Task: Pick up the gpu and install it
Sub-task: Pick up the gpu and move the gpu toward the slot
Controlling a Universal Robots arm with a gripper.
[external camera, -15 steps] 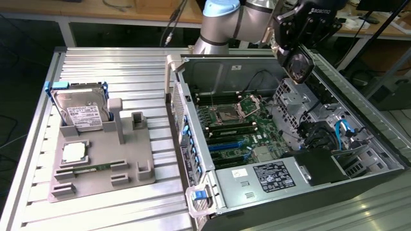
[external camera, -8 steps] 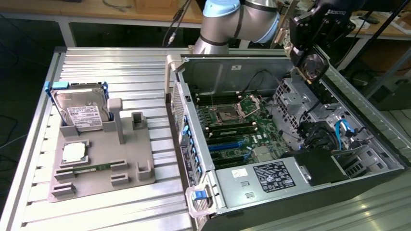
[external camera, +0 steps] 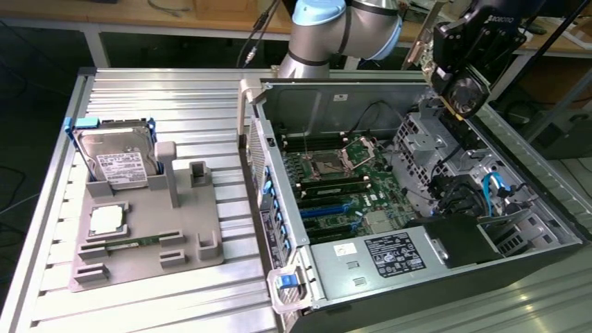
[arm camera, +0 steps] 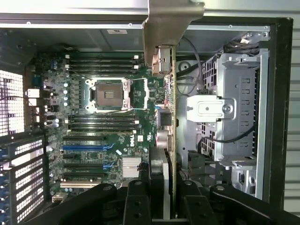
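The gpu (external camera: 464,90) hangs on edge above the open computer case (external camera: 277,229), over its far corner on the exterior view's right. Its round fan faces the camera and its metal bracket (external camera: 418,43) points away. My gripper (external camera: 459,61) is shut on the card from above. In the wrist view the gpu (arm camera: 172,117) appears edge-on, with its bracket (arm camera: 169,23) at the far end and my gripper (arm camera: 165,199) clamped on the near end. Below it lies the motherboard (arm camera: 140,126) with blue expansion slots (arm camera: 89,147).
A bare CPU socket (external camera: 331,164), a metal drive cage (external camera: 421,142) with cables, and a power supply (external camera: 379,253) fill the case. On the exterior view's left, a grey fixture (external camera: 185,222) holds a hard drive (external camera: 116,156), a CPU chip (external camera: 107,220) and a green memory stick (external camera: 129,242).
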